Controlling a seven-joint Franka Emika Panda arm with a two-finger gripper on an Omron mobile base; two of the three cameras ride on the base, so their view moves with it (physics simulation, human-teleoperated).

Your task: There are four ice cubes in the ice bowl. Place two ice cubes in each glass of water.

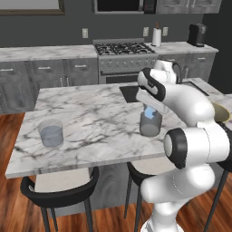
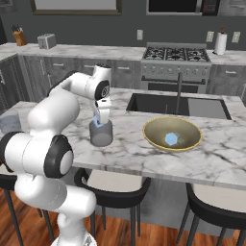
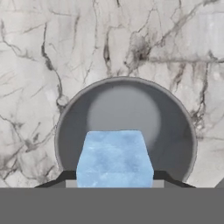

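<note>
My gripper points down over the nearer glass of water and is shut on a pale-blue ice cube. From the left base camera the held ice cube hangs just above the rim of that glass. In the hand view the ice cube sits between the dark fingertips, over the round mouth of the glass. The other glass of water stands at the island's left end. The ice bowl holds one visible ice cube.
A sink with a dark faucet is set into the marble island behind the bowl. Black stools stand under the island's near edge. A stove lines the back wall.
</note>
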